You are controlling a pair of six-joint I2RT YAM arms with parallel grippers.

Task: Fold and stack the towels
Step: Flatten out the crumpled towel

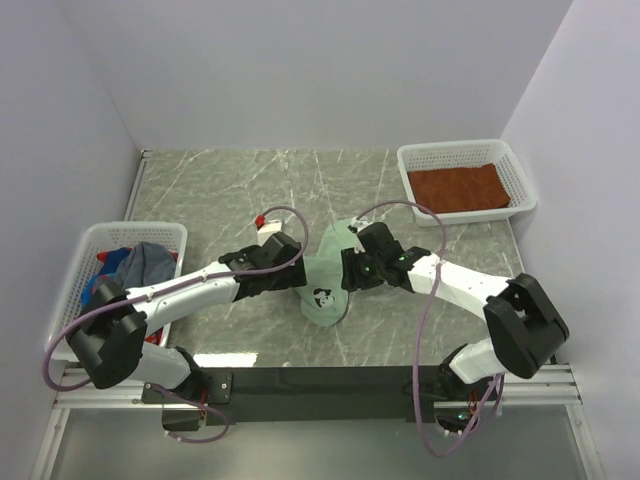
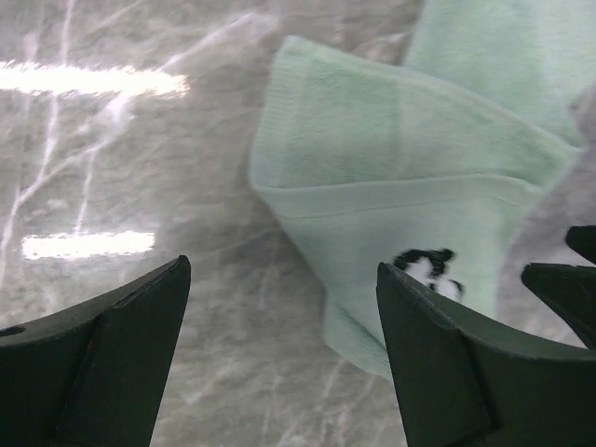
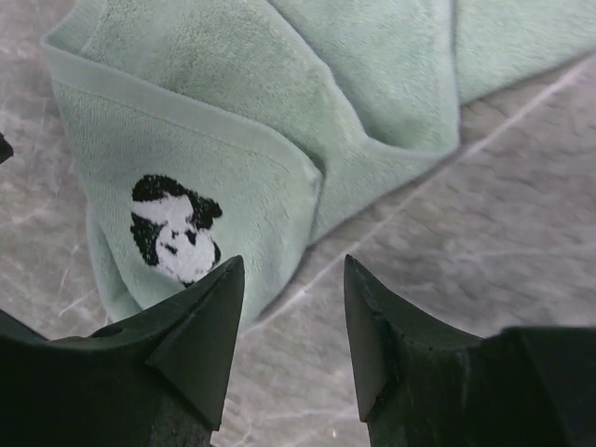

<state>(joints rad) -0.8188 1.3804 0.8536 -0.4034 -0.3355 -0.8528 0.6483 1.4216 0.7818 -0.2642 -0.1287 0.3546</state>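
Top view: shows the mint-green panda towel (image 1: 328, 278) loosely folded mid-table on the grey marble table (image 1: 220, 185), between the left gripper (image 1: 300, 268) and the right gripper (image 1: 347, 270), both close against its edges; places a rust-brown towel (image 1: 457, 188) flat in the far-right basket (image 1: 523, 180); places slate-blue and bright towels (image 1: 140, 265) heaped in the left basket (image 1: 100, 233). Left wrist view: shows black fingers (image 2: 112, 354) set wide apart, holding nothing; folded corner with panda print lying just beyond them, to the right. Right wrist view: shows fingers (image 3: 186, 345) at a narrower gap, gripping nothing; marble and the towel's edge visible through the gap; panda print just beside one finger.
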